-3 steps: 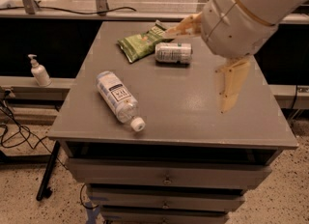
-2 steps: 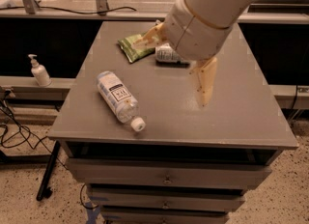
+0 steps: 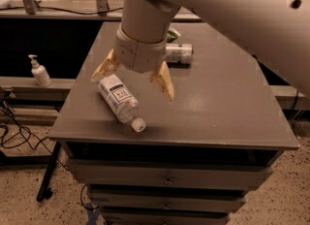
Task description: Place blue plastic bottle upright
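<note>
The blue plastic bottle [image 3: 119,101] lies on its side on the grey table top [image 3: 213,107] near the front left, with its white cap [image 3: 139,125] pointing toward the front edge. My gripper [image 3: 133,81] hangs over the bottle's far end, fingers spread wide. One cream finger [image 3: 103,67] is to the left of the bottle's base and the other finger [image 3: 163,79] is to its right. The fingers hold nothing. The arm's big wrist hides the table behind it.
A short silver-and-green can [image 3: 179,53] lies on its side at the back of the table, with a green packet edge [image 3: 172,35] behind it. A white pump-dispenser bottle [image 3: 39,72] stands on a low shelf at the left. Drawers are below the table top.
My gripper has swung from the right side of the table leftward and now sits over the bottle. The bottle and can have not moved.
</note>
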`<state>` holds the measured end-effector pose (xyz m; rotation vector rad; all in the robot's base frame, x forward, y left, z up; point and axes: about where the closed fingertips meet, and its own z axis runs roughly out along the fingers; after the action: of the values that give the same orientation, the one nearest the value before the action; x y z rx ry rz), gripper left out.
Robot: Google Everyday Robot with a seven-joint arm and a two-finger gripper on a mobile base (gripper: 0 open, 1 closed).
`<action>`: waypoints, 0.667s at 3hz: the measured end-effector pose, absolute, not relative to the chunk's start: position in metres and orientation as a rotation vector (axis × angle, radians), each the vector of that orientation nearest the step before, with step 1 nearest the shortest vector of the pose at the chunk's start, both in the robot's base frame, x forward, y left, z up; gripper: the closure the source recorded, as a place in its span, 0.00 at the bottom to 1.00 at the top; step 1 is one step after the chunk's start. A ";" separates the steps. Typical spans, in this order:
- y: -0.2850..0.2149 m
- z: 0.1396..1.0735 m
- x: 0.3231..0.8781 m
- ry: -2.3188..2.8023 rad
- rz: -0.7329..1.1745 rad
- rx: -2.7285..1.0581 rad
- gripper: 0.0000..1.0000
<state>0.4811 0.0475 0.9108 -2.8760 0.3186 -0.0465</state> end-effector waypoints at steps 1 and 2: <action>0.079 0.896 0.487 0.081 -0.001 -2.938 0.00; 0.102 0.885 0.482 -0.148 0.027 -2.980 0.00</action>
<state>0.4822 0.1020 0.8848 -2.9798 -0.1483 0.0266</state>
